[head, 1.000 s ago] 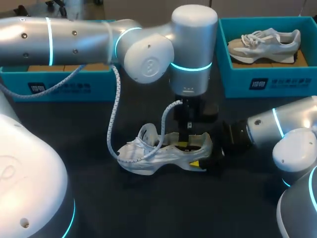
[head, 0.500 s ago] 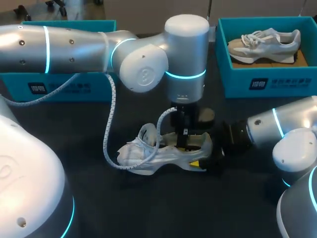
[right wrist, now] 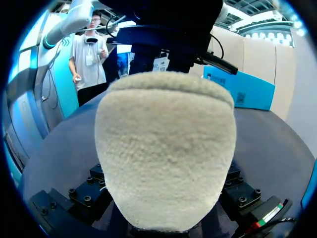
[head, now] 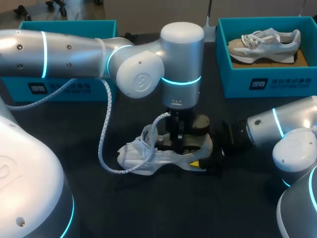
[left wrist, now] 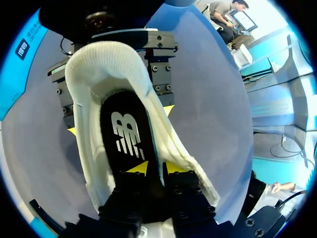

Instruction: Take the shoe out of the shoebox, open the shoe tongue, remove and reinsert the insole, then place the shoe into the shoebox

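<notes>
A white shoe [head: 143, 156] stands upright on the dark table, heel toward my right arm. My right gripper [head: 204, 149] is shut on the heel [right wrist: 163, 148], one finger on each side. From above, my left gripper [head: 177, 144] reaches into the shoe's opening. In the left wrist view the black insole [left wrist: 124, 134] lies inside the white collar [left wrist: 94, 69]. There my left gripper [left wrist: 153, 167] has its yellow tips slightly apart, and a thin edge of the shoe's lining runs between them. The right gripper's fingers [left wrist: 161, 74] flank the heel.
A teal shoebox [head: 262, 82] at the back right holds a second pale shoe [head: 265, 42]. Another teal box [head: 64, 87] stands at the back left, behind my left arm. The left arm's white cable [head: 103, 144] loops down beside the shoe's toe.
My left arm has shifted left and lower over the shoe. Its fingers, shut before, now stand slightly apart. The right arm and shoe have kept still.
</notes>
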You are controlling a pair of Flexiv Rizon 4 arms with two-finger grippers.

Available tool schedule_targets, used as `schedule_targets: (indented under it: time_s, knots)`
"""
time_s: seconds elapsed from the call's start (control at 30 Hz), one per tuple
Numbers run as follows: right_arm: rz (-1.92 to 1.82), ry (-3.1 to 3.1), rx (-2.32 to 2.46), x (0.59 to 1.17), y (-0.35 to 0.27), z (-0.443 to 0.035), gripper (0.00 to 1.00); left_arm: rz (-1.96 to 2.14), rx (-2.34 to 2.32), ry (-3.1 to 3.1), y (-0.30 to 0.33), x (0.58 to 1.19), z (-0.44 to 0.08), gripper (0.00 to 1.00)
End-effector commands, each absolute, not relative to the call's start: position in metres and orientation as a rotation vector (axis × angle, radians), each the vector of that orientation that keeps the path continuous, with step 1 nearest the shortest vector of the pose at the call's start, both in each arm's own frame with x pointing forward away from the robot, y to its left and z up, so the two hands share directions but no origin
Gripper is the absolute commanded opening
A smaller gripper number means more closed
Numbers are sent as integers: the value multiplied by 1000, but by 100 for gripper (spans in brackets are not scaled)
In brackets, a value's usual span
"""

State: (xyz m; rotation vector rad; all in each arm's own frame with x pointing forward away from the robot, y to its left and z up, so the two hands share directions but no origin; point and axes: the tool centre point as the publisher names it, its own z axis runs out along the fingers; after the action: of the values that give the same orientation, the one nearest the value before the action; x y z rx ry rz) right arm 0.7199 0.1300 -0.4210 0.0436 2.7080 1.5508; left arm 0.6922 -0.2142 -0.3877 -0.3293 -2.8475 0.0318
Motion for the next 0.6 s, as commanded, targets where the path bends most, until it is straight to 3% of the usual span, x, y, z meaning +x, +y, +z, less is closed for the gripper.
schedule_targets:
  time_s: [0.03,0.2,0.33,0.6]
  knots:
    - [1542,2712,45,719,132,-422,0,33,-343,-2853,-214,692,-391,31]
    - [1542,2712,45,719,132,-422,0,33,-365,-2867,-217,693,-398,35]
    - [1542,2712,45,719,132,-422,0,27,-403,-2865,-219,693,-408,45]
    - [1542,2712,45,719,132,-422,0,25,-414,-2902,-222,696,-425,31]
